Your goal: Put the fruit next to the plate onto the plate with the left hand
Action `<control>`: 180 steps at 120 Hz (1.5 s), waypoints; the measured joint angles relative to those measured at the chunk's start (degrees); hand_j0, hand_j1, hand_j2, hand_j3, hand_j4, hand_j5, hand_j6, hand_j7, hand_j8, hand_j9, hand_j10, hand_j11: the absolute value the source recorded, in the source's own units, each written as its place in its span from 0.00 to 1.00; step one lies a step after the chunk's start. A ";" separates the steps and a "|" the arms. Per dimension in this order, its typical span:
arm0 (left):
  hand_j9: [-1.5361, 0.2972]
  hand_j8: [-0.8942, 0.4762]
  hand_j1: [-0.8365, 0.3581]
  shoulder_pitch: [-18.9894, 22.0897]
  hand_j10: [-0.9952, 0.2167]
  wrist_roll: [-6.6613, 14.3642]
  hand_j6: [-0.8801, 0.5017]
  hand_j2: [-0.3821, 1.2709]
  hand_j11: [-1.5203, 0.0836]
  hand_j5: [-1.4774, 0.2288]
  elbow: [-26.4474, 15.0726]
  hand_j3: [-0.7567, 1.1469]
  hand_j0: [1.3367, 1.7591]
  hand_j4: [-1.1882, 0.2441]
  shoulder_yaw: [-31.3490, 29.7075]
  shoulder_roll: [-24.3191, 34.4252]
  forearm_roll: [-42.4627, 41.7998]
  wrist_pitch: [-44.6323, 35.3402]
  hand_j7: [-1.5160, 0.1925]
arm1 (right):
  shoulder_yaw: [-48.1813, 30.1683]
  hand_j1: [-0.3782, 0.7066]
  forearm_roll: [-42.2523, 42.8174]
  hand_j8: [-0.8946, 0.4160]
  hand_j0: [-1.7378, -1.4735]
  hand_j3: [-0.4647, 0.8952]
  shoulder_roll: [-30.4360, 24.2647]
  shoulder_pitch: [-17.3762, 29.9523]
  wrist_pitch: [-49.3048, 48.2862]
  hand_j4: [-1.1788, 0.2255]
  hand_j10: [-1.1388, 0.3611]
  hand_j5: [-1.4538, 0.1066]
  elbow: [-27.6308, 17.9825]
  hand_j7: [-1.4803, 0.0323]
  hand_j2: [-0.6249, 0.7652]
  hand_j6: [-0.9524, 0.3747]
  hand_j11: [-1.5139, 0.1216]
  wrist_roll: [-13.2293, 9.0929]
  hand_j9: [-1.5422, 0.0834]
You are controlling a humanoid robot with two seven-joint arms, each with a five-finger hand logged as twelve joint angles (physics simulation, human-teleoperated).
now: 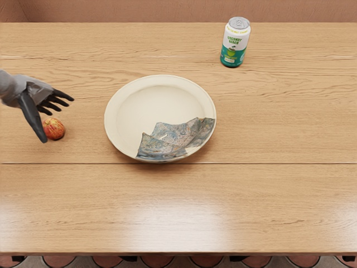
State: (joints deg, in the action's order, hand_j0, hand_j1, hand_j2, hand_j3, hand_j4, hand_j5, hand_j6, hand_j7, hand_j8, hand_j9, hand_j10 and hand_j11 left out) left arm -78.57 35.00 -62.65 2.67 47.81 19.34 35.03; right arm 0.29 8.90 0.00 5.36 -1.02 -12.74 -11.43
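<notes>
Plate [110, 114] cream, patterned patch; small red-yellow apple [54, 129] to its left; left hand [37, 99] spread, one finger beside apple.

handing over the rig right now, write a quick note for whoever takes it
Left hand: open, fingers spread, holding nothing; it is right by the fruit, with one finger reaching down along its left side.
Right hand: not in view.
Fruit: on the table, left of the plate and apart from it.
Plate: mid-table, with a patterned sheet lying on its near right part.
Done: the hand has reached the fruit; no grasp yet.
Left: grasp the fruit, lift it, set it on the plate.
</notes>
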 joint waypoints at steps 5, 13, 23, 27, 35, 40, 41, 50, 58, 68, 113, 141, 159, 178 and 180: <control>0.83 0.64 0.98 0.12 0.81 0.00 0.63 0.23 0.94 0.86 -0.01 0.40 0.76 0.82 0.02 0.08 0.15 -0.02 0.88 | 0.00 0.05 0.00 0.67 0.30 0.34 0.00 0.00 -0.01 0.82 0.74 0.91 0.00 0.96 0.45 0.70 0.91 0.00 0.93; 0.83 0.64 0.98 0.21 0.81 0.00 0.63 0.23 0.94 0.86 0.02 0.40 0.76 0.82 -0.01 0.21 0.29 -0.58 0.88 | 0.03 0.05 0.01 0.67 0.30 0.34 0.00 0.00 -0.02 0.82 0.74 0.91 0.00 0.96 0.45 0.70 0.91 0.00 0.93; 0.83 0.64 0.98 1.14 0.81 0.00 0.63 0.23 0.94 0.86 0.03 0.40 0.76 0.82 -0.13 0.34 0.38 -4.37 0.88 | 0.05 0.05 0.01 0.67 0.30 0.34 0.00 0.00 -0.02 0.82 0.74 0.91 0.00 0.96 0.45 0.70 0.91 0.00 0.93; 0.83 0.64 0.98 1.46 0.81 0.00 0.63 0.23 0.94 0.86 0.02 0.40 0.76 0.82 -0.19 0.51 0.46 -6.21 0.88 | 0.05 0.05 0.01 0.67 0.30 0.34 0.00 0.00 -0.02 0.82 0.74 0.91 0.00 0.96 0.45 0.70 0.91 0.00 0.93; 0.83 0.64 0.98 1.69 0.81 0.00 0.63 0.23 0.94 0.86 0.03 0.40 0.76 0.82 -0.16 0.10 1.56 -9.72 0.88 | 0.05 0.05 0.02 0.67 0.30 0.34 0.00 0.00 -0.03 0.82 0.74 0.91 0.00 0.96 0.45 0.70 0.91 0.00 0.93; 0.83 0.64 0.98 1.67 0.81 0.00 0.63 0.23 0.94 0.86 0.02 0.40 0.76 0.82 -0.10 -0.38 2.10 -11.78 0.88 | 0.06 0.05 0.03 0.67 0.30 0.34 0.00 0.00 -0.03 0.82 0.74 0.91 -0.02 0.96 0.45 0.70 0.91 0.00 0.93; 0.83 0.64 0.98 1.67 0.81 0.00 0.63 0.23 0.94 0.86 0.01 0.40 0.76 0.82 -0.09 -0.65 2.20 -12.21 0.88 | 0.06 0.05 0.02 0.67 0.30 0.34 0.00 0.00 -0.03 0.82 0.74 0.91 -0.01 0.96 0.45 0.70 0.91 0.00 0.93; 0.83 0.64 0.98 2.86 0.81 0.00 0.63 0.23 0.94 0.86 0.02 0.40 0.76 0.82 -0.19 -6.14 4.49 -18.48 0.88 | 0.02 0.05 0.01 0.67 0.30 0.34 0.00 0.00 -0.03 0.82 0.74 0.91 -0.01 0.96 0.45 0.70 0.91 0.00 0.93; 0.83 0.64 0.98 3.59 0.81 0.00 0.63 0.23 0.94 0.86 0.02 0.40 0.76 0.82 -0.33 -6.70 7.02 -23.01 0.88 | 0.00 0.05 0.00 0.67 0.30 0.34 0.00 0.00 -0.03 0.82 0.74 0.91 0.00 0.96 0.45 0.70 0.91 0.00 0.93; 0.83 0.64 0.99 3.76 0.81 0.00 0.63 0.23 0.94 0.86 0.04 0.40 0.76 0.82 -0.51 -6.27 9.23 -25.80 0.88 | -0.01 0.05 0.01 0.67 0.30 0.34 0.00 0.00 -0.03 0.82 0.74 0.91 0.00 0.96 0.45 0.70 0.91 0.00 0.93; 0.83 0.64 0.99 4.74 0.81 0.00 0.63 0.23 0.94 0.86 -5.58 0.40 0.76 0.82 -4.61 -7.39 16.93 -26.20 0.88 | -0.02 0.05 0.01 0.67 0.30 0.34 0.00 0.00 -0.02 0.82 0.74 0.91 0.00 0.96 0.45 0.70 0.91 0.00 0.93; 0.82 0.63 0.96 4.61 0.79 0.00 0.61 0.24 0.92 0.84 -6.58 0.40 0.76 0.81 -4.65 -3.45 17.15 -22.65 0.87 | -0.01 0.05 0.02 0.67 0.30 0.34 0.00 0.00 -0.01 0.82 0.74 0.91 0.00 0.96 0.45 0.70 0.91 0.00 0.93; 0.81 0.62 0.95 4.79 0.78 0.00 0.60 0.24 0.91 0.83 -6.60 0.40 0.76 0.80 -3.59 -3.68 17.18 -22.43 0.86 | -0.02 0.05 0.02 0.67 0.30 0.34 0.00 0.00 -0.02 0.82 0.74 0.91 0.00 0.96 0.45 0.70 0.91 0.00 0.93; 0.77 0.58 0.90 4.75 0.74 0.00 0.56 0.24 0.87 0.79 -6.42 0.40 0.76 0.76 -3.29 -3.42 17.19 -22.83 0.82 | -0.01 0.05 0.01 0.67 0.30 0.34 0.00 0.00 -0.03 0.82 0.74 0.91 0.00 0.96 0.45 0.70 0.91 0.00 0.93; 0.77 0.58 0.90 4.75 0.74 0.00 0.56 0.24 0.87 0.79 -6.37 0.40 0.76 0.76 -3.27 -3.30 17.21 -22.89 0.81 | -0.01 0.05 0.01 0.67 0.30 0.34 0.00 0.00 -0.03 0.82 0.74 0.91 0.00 0.96 0.45 0.70 0.91 0.00 0.93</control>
State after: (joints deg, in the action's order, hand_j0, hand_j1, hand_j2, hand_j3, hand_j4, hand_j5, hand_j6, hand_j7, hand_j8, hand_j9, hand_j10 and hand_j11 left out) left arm -73.82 35.00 -69.02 -0.61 44.51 36.55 12.14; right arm 0.28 8.91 0.00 5.36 -1.05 -12.74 -11.43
